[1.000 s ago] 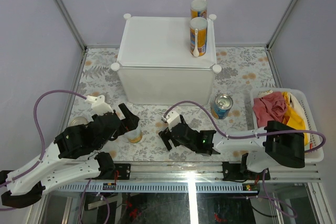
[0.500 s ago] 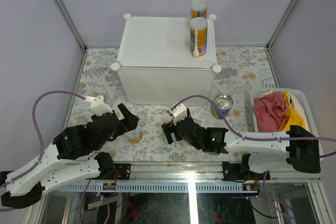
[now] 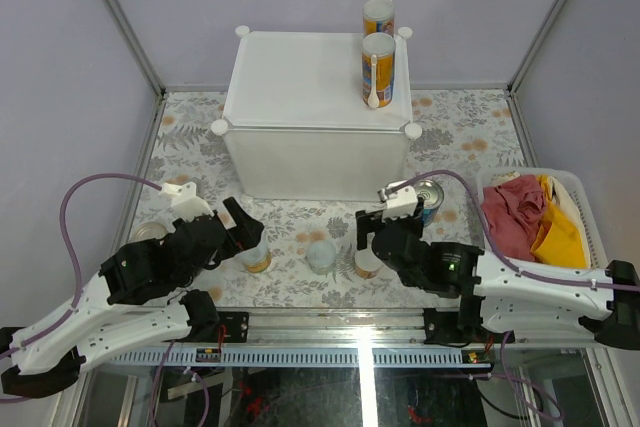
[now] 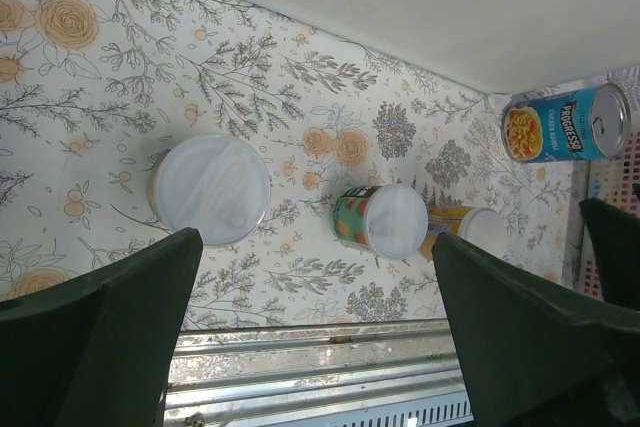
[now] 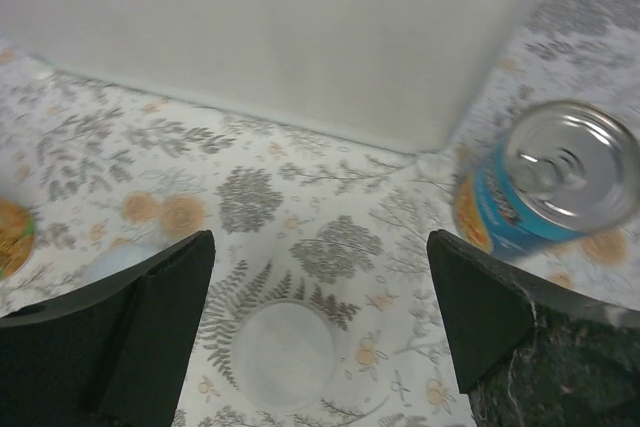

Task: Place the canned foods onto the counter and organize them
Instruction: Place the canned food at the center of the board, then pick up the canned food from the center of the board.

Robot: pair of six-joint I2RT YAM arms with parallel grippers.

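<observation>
Both tools hang with fingers spread wide, gripping nothing: the left tool [image 4: 318, 245] above a white-lidded can [image 4: 210, 190], the right tool [image 5: 318, 257] above a pale-topped can [image 5: 285, 355], the left one idle, the right one moving on toward the blue tin. These, a green can [image 4: 382, 219] and the blue tin [image 5: 545, 187] stand on the floral worktop [image 3: 190, 137]; two tall yellow cans [image 3: 378, 69] already sit at the right edge of the white cabinet [image 3: 300, 77], likely starting a row

two tall yellow cans [image 3: 378, 69] upright on white counter [image 3: 300, 77]; blue can [image 3: 432, 197] upright beside it.
</observation>
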